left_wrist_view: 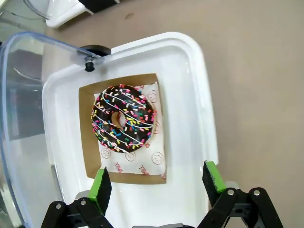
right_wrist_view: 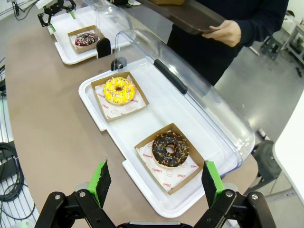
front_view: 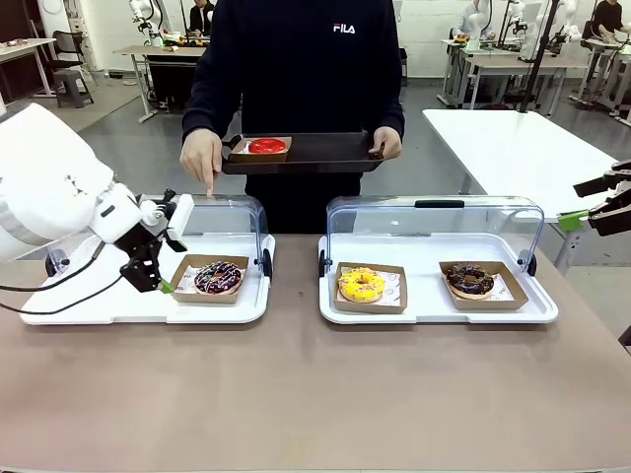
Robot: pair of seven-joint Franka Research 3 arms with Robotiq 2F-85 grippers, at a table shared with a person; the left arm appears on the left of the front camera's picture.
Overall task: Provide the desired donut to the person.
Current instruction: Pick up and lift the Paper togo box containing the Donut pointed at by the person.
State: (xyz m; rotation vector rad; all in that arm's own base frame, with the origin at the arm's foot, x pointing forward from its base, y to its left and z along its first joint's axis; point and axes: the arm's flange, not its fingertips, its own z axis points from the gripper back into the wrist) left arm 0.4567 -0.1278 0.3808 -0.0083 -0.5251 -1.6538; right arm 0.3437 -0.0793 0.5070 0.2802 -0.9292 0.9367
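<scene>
Front view: the person [front_view: 296, 69] in a dark sweatshirt stands at the far side of the desk [front_view: 296, 394], gripping a dark serving tray [front_view: 325, 155] with one hand [front_view: 387, 144]; a red-glazed donut [front_view: 266, 146] in a cardboard box sits on that tray; the pointing hand [front_view: 202, 158] hangs with its forefinger aimed down at the clear lid [front_view: 232, 212] of the left case. The left white tray [front_view: 118, 305] carries the sprinkled chocolate donut [front_view: 218, 277] in its open box, just beside the left fingers [front_view: 150, 273], which come in low from the picture's left side; the right white tray [front_view: 434, 310] carries a yellow donut [front_view: 362, 285] and a nut-topped chocolate donut [front_view: 469, 280], each boxed, apart from one another, with the lid raised behind them; the right fingers [front_view: 609, 213] hover off the desk's right end, well apart from that tray. Left wrist view: the green pads stand wide apart with nothing between them, over the tray's near edge; the sprinkled donut lies ahead of them, untouched, on printed paper in a brown box [left_wrist_view: 88, 142]; the lid stands open to one side. Right wrist view: the right arm's pads are likewise spread and empty, above the desk edge beside the two-donut tray; the nut-topped donut is the nearer, the yellow one farther along.
</scene>
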